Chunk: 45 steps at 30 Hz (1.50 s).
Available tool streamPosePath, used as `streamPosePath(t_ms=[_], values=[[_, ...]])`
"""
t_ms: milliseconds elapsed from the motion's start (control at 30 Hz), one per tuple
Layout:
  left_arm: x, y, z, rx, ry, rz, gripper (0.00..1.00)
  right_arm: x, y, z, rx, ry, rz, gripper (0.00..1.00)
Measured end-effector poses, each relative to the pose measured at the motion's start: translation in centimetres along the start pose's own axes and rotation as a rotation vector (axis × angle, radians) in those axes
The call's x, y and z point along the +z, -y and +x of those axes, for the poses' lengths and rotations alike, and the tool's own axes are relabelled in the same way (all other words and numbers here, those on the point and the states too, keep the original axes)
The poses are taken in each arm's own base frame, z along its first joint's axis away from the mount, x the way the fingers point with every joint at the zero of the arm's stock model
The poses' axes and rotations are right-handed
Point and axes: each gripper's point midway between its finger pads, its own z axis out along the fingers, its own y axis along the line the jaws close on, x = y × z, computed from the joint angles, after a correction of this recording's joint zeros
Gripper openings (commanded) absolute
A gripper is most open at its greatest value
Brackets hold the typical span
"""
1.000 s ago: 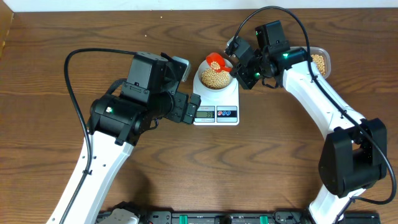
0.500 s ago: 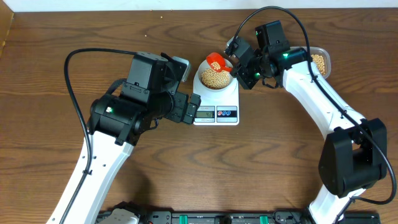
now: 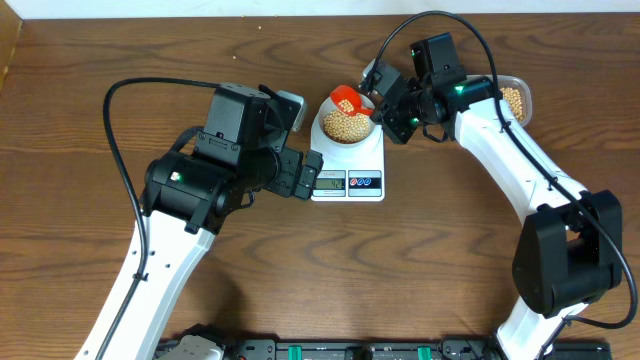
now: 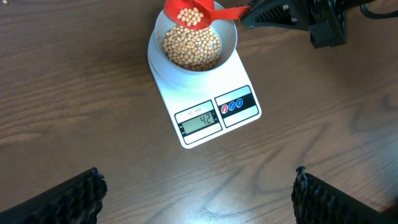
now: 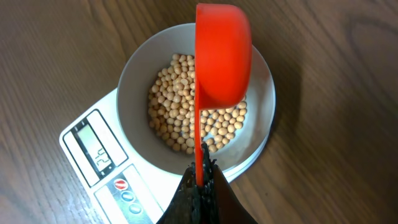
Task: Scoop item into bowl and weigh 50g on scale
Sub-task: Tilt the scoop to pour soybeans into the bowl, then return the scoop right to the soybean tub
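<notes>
The pale bowl (image 3: 347, 122) sits on the white scale (image 3: 348, 160) and holds many tan beans (image 4: 191, 48). The scale's display (image 4: 199, 120) reads 42. My right gripper (image 3: 385, 104) is shut on the handle of a red scoop (image 3: 347, 98), held tilted over the bowl's far rim. In the right wrist view the scoop (image 5: 222, 56) hangs over the beans (image 5: 180, 106). In the left wrist view the scoop (image 4: 189, 14) holds a few beans. My left gripper (image 4: 199, 196) is open and empty, above the wood just left of the scale.
A clear plastic tub (image 3: 515, 97) with more beans stands at the back right, behind my right arm. My left arm (image 3: 215, 160) lies just left of the scale. A black rail runs along the table's front edge.
</notes>
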Motion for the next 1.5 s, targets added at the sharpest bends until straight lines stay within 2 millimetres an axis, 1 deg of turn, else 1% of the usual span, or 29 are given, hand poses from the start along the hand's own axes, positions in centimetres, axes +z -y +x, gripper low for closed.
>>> streamPosePath(t_ms=[300, 467, 700, 967, 1300, 1500], values=[[0.0, 0.0, 0.0, 0.0, 0.0, 0.0, 0.98, 0.0, 0.7, 0.3, -0.125, -0.03, 0.05, 0.01], [0.0, 0.0, 0.0, 0.0, 0.0, 0.0, 0.98, 0.3, 0.5, 0.0, -0.21, -0.035, 0.062, 0.01], [0.0, 0.0, 0.0, 0.0, 0.0, 0.0, 0.98, 0.3, 0.6, -0.2, -0.249, -0.036, 0.074, 0.01], [0.0, 0.0, 0.0, 0.0, 0.0, 0.0, 0.98, 0.2, 1.1, -0.9, -0.284, -0.013, 0.098, 0.01], [0.0, 0.0, 0.0, 0.0, 0.0, 0.0, 0.98, -0.9, 1.0, -1.6, -0.298, 0.006, 0.118, 0.01], [0.0, 0.0, 0.0, 0.0, 0.0, 0.0, 0.98, -2.0, 0.9, -2.4, -0.305, 0.032, 0.132, 0.01]])
